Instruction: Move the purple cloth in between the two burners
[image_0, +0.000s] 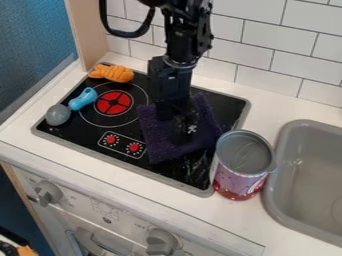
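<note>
White tiles (267, 30) back the surface (284, 104). My hand (184, 132) covers part of the cloth (159, 145); whether I grip it, I can't tell. It lies on the stove (60, 131), beside the red burner (113, 102). The sink (274, 200) is cut off.

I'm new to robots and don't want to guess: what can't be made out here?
All in the camera view:
- Stovetop beneath the purple cloth: covered by it.
- Cloth's middle: behind the gripper.
- Sink: cut off by the right edge.
- Lettering beside the gray dial: too small.
</note>
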